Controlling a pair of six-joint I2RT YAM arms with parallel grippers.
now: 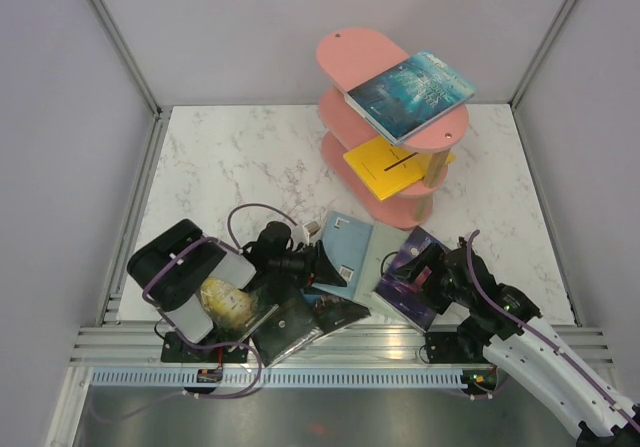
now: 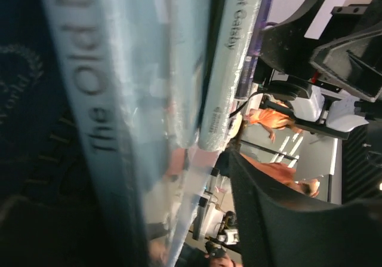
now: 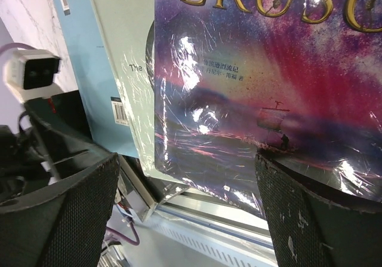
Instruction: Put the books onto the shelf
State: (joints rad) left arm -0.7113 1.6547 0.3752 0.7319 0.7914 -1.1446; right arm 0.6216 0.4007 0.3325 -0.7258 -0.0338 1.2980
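Marble table (image 1: 230,157) crowded nearside with books (image 1: 350,252); right gripper (image 3: 188,171) spread, left gripper (image 1: 322,263) unclear

Pink shelf (image 1: 350,52), teal-blue book (image 1: 412,92), yellow book (image 1: 385,160); purple galaxy book (image 3: 268,70), white marbled table (image 1: 230,157)

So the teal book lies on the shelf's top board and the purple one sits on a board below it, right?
No. The teal book does lie on the top board of the shelf, but the one below it is the yellow book, as the top external view shows.
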